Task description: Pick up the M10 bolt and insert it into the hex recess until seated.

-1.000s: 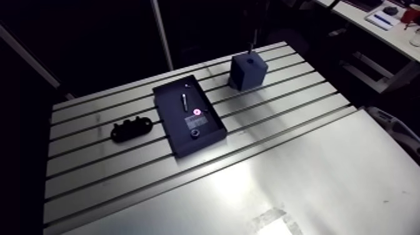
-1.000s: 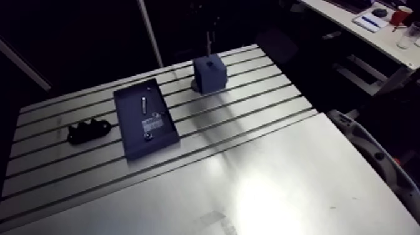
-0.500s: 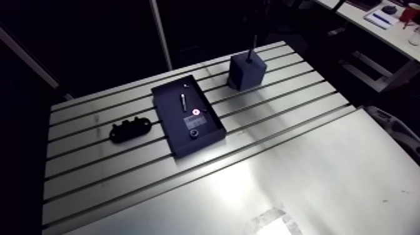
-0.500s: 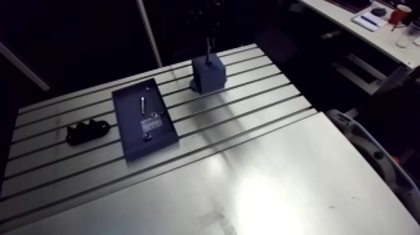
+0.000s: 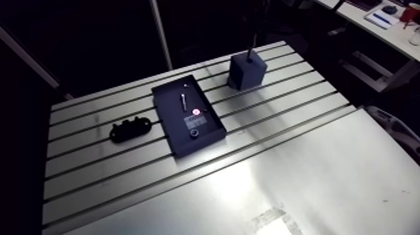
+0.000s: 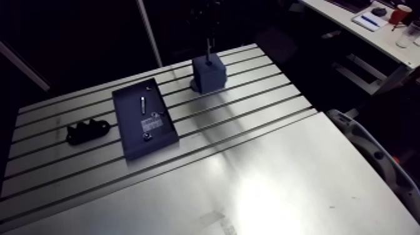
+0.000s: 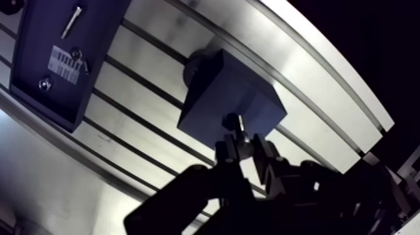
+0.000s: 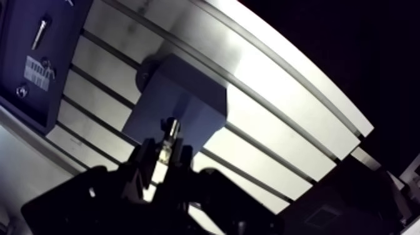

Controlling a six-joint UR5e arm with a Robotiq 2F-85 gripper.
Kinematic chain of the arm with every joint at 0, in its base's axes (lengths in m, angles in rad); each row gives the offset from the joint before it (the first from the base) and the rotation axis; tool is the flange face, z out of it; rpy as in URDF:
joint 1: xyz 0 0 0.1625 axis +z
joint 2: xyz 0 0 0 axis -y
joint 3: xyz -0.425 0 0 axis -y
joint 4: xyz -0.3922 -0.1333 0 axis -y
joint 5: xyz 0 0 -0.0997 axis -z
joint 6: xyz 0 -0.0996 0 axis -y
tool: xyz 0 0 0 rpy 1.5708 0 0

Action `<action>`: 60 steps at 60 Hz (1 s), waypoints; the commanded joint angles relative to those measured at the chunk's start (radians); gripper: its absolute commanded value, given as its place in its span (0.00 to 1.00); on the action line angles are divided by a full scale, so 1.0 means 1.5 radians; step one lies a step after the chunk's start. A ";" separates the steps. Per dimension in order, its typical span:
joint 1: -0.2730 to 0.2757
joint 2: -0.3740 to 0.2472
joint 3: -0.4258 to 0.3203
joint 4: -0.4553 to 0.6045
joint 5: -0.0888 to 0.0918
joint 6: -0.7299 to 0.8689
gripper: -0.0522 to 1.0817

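Claw (image 7: 241,149) points down over the far side of the table (image 5: 300,162), right above a dark square block (image 7: 231,100). Wrist view: two dark fingers (image 8: 147,157) rise close together and pinch a thin bolt (image 8: 169,134) btwn their tips. The claw is closed on the bolt, w/ only the bolt's width left btwn the fingers. The bolt stands out ahead of the fingertips, its far end over the block's top face, near the edge closest to the claw. Can't tell whether that end touches the block or sits inside it.

Arm view: the block stands near the table's far edge, w/ a thin upright line rising from its top into the dark. The claw itself is too dark to make out there.

Well apart from the block, a flat dark tray (image 5: 177,136) lies across the table's slots. Inside it are a second small bolt (image 5: 184,100) lying flat, a white label (image 7: 64,64), a pink-red dot (image 5: 196,112) and a small round nut (image 5: 194,133). Beyond the tray, away from the block, a low black lumpy part (image 5: 131,129) rests on the table, apart from the tray.
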 commanded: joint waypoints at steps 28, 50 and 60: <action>-0.001 0.000 0.016 -0.002 -0.001 -0.001 0.72; -0.001 0.000 0.012 -0.002 -0.002 -0.002 0.72; 0.000 0.000 0.011 -0.002 -0.002 -0.003 0.72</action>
